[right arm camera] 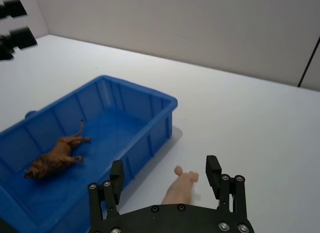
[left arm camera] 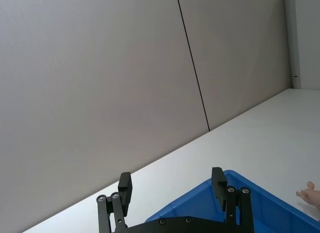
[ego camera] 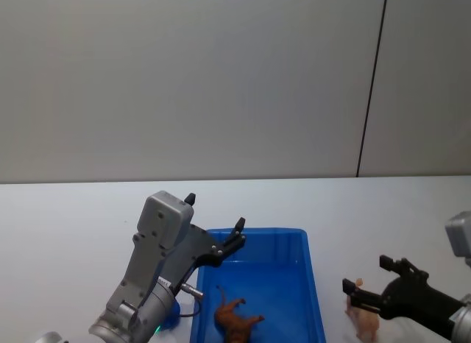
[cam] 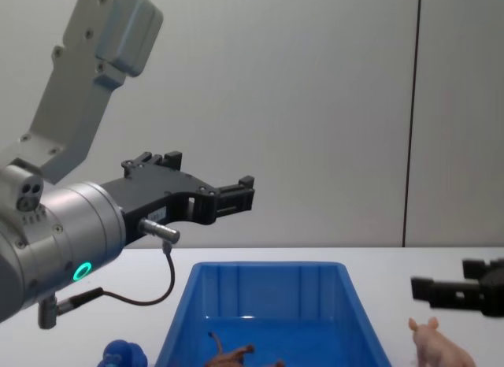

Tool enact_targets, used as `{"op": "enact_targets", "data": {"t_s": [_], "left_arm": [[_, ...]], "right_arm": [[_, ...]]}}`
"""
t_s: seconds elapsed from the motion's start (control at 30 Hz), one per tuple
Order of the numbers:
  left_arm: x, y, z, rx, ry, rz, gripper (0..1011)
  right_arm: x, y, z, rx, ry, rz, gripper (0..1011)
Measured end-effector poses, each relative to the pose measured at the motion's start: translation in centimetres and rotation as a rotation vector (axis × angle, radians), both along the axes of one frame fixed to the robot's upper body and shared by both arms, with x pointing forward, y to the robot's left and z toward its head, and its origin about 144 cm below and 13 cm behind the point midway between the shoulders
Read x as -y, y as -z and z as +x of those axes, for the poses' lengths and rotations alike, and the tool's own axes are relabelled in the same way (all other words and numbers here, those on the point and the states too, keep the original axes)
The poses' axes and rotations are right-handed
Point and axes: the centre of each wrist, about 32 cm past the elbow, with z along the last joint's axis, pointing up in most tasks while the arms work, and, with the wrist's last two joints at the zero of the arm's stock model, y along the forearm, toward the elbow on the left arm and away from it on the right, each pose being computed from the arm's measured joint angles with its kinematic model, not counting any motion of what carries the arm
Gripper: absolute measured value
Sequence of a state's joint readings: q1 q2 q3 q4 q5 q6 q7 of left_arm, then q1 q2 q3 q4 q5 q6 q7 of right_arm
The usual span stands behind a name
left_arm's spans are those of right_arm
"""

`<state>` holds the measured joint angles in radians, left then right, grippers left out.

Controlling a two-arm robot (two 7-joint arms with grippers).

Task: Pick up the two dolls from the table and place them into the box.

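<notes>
Brown lion point(ego camera: 237, 321) lies in the blue box point(ego camera: 314, 284) — right gripper point(ego camera: 365, 274) spread over the pink pig point(ego camera: 366, 322); left gripper point(ego camera: 215, 210) spread, raised.

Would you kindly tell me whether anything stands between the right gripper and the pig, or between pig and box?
Nothing visible. The right gripper, jaws open, sits by the pig on the table. Only bare table and the box wall lie between pig and box; the left gripper hovers above its far left corner.

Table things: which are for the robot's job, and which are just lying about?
Job: pink pig on the table; brown lion in the blue box; right gripper by pig; left gripper over box.
Lying about: small blue thing beside the box.
</notes>
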<state>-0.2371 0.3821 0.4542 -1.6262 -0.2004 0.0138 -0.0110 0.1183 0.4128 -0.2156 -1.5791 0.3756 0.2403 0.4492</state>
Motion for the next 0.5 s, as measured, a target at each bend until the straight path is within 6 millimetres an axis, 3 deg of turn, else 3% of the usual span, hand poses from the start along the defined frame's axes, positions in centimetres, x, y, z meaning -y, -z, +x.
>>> {"op": "enact_targets", "data": {"t_s": [0.5], "left_arm": [[0.0, 0.0, 0.0, 0.0, 0.0, 0.0, 1003]], "right_arm": [[0.5, 2.3, 0.0, -0.105, 0.021, -0.036, 1001]]}}
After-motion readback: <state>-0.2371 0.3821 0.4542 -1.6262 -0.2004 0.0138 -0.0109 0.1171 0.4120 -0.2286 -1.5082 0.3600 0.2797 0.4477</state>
